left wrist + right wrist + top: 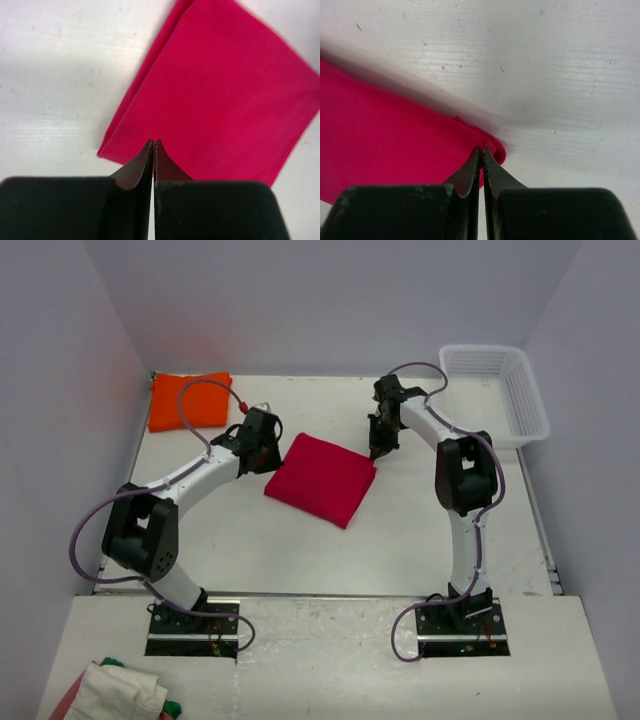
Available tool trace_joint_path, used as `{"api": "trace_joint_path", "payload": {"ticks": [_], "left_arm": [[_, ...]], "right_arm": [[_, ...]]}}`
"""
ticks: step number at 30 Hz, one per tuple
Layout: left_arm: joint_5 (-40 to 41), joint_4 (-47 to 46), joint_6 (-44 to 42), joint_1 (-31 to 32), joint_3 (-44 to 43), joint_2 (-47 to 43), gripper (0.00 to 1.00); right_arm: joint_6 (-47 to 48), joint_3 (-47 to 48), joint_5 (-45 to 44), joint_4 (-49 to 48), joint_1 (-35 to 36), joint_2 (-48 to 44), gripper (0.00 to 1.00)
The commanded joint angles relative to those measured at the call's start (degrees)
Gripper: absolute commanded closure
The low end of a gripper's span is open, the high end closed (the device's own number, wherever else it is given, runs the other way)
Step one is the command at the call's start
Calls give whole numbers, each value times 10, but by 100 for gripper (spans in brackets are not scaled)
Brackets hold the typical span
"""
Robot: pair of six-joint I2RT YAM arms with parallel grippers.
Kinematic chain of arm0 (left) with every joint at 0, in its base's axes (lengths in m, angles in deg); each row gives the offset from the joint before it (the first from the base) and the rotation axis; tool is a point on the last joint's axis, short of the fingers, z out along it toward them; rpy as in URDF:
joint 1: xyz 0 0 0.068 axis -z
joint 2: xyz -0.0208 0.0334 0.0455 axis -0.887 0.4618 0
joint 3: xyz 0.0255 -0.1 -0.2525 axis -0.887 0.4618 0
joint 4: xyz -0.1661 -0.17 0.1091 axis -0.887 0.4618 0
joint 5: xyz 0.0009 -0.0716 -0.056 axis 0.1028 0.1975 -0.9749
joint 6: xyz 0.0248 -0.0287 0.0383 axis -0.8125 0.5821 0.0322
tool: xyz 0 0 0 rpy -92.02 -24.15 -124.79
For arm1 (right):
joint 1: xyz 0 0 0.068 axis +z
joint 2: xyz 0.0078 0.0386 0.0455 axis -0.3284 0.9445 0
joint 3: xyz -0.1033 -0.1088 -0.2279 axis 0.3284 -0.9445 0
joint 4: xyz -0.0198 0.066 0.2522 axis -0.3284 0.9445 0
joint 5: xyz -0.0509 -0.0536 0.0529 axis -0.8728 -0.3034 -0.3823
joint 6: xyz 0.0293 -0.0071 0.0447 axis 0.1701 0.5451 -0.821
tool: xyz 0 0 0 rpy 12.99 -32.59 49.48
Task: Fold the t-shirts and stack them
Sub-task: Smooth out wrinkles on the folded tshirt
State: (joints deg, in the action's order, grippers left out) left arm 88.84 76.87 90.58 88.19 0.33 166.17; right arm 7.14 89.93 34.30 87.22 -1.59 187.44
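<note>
The red t-shirt (320,480) lies folded in a flat square on the table (420,530). The orange t-shirt (188,400) lies folded well away, behind it to the left. The left gripper (154,144) is at the red t-shirt's left edge, fingers pressed together. The right gripper (481,150) is at its back right corner, fingers together too. I cannot tell if they pinch cloth.

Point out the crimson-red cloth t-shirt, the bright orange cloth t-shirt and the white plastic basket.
crimson-red cloth t-shirt (322,480): top external view, centre of cloth.
bright orange cloth t-shirt (166,402): top external view, left half.
white plastic basket (530,400): top external view, right wall.
</note>
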Motion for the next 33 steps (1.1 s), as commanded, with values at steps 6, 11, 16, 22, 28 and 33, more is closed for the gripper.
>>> {"api": "trace_joint_path", "payload": {"ticks": [6,11,16,22,28,33], "left_arm": [[0,-4,12,-20,54,21,100],[-30,-38,14,-24,70,74,100],[-36,-58,16,-28,82,107,100],[-36,-62,9,-45,96,96,100],[-37,-51,-4,-57,107,65,100],[-36,-47,-6,-59,111,48,100]], "right_arm": [[-3,-6,-19,5,0,-72,100],[-16,-21,-21,8,0,-92,100],[-30,-86,-28,-13,0,-112,100],[-40,-121,-64,-14,0,-89,100],[-68,-106,-89,13,0,-66,100],[-71,-105,-53,11,4,-75,90]]}}
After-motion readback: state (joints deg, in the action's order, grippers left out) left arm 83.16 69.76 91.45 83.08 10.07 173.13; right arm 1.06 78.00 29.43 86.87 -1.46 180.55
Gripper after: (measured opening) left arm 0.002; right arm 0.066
